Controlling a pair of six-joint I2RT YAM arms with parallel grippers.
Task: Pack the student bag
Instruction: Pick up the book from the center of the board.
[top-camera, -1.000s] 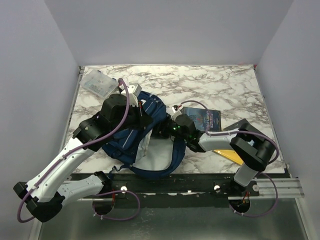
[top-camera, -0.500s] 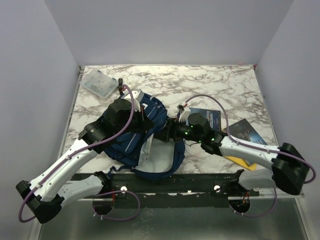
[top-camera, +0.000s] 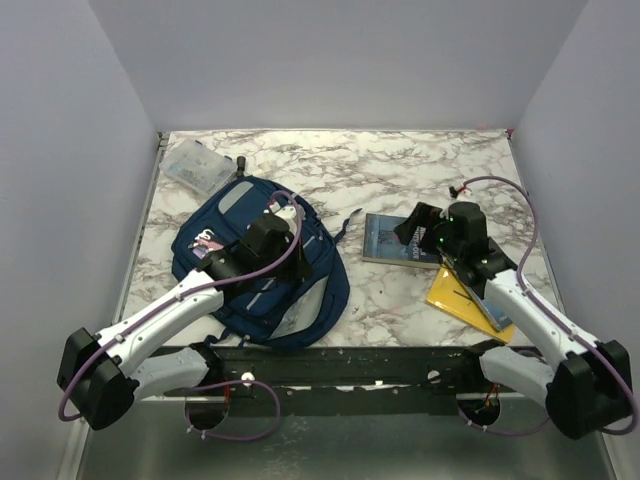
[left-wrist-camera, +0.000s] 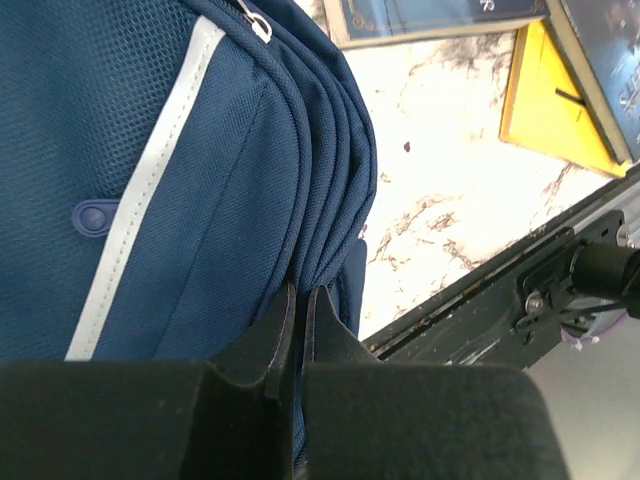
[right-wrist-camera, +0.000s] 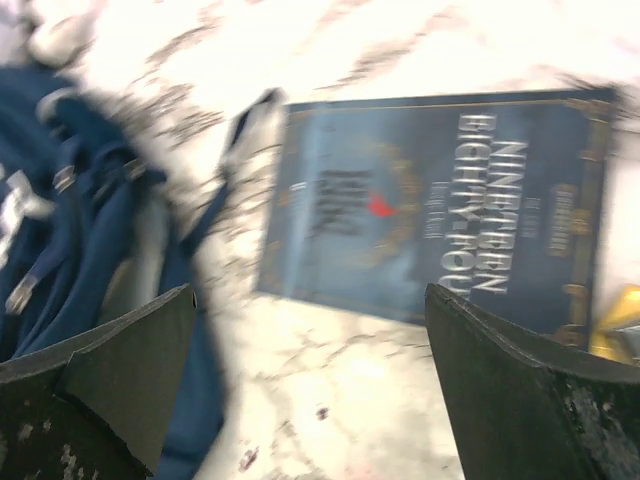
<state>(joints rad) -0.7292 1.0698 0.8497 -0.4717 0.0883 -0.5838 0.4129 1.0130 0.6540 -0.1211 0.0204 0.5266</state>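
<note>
From above, the student bag (top-camera: 255, 265) had changed most: a second ago it was bunched up between the two arms near the table's (top-camera: 420, 165) middle, and now it lay flat at 8 o'clock from the centre, front face up. It was navy with grey stripes, and a loose strap trailed toward 2 o'clock. The left end effector (top-camera: 286, 213) rested on its upper part. The right end effector (top-camera: 412, 224) had left the bag and hung over a dark-blue book (top-camera: 385, 240) at the bag's 3 o'clock. A clear plastic box (top-camera: 198, 165) sat at the bag's 11 o'clock, and a yellow book (top-camera: 455, 292) lay at 5 o'clock from the blue one. In the left wrist view, the left end effector (left-wrist-camera: 297, 325) had its fingers pressed together, tips against the bag's (left-wrist-camera: 200, 180) stacked side seams. Whether any cloth was pinched could not be told. Mesh fabric, a grey stripe and a zip pull showed. The yellow book (left-wrist-camera: 545, 100) lay at 2 o'clock with another dark book (left-wrist-camera: 610, 60) partly over it. The right wrist view was blurred. The right end effector (right-wrist-camera: 308, 300) stood wide apart and empty above the book (right-wrist-camera: 440, 200), whose title began "Nineteen Eighty". The bag (right-wrist-camera: 60, 230) and its straps lay at 9 o'clock.
</note>
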